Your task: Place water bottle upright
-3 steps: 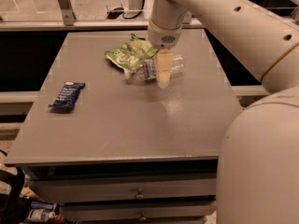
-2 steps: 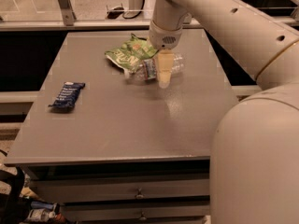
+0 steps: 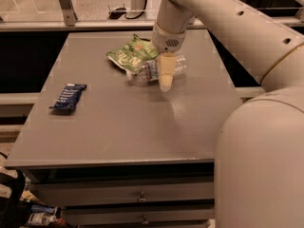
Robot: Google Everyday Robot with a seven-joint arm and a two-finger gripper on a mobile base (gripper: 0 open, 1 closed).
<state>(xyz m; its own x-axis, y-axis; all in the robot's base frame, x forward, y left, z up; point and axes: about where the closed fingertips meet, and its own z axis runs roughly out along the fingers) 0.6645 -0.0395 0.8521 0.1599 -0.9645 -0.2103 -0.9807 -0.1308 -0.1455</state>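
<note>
Toward the far edge of the desk [image 3: 118, 127], the hand [image 3: 165, 80] hangs right at the water bottle [image 3: 148, 71], lying on its side against the green snack bag [image 3: 127, 56], and I can't tell whether it's gripping.

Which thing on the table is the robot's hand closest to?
The clear water bottle, lying on its side: the gripper is right over it. The green bag lies just behind; the blue packet sits far off.

A grey table [image 3: 123, 132] bears a green snack bag [image 3: 127, 56] at back, a blue bar [image 3: 69, 97] at left.
</note>
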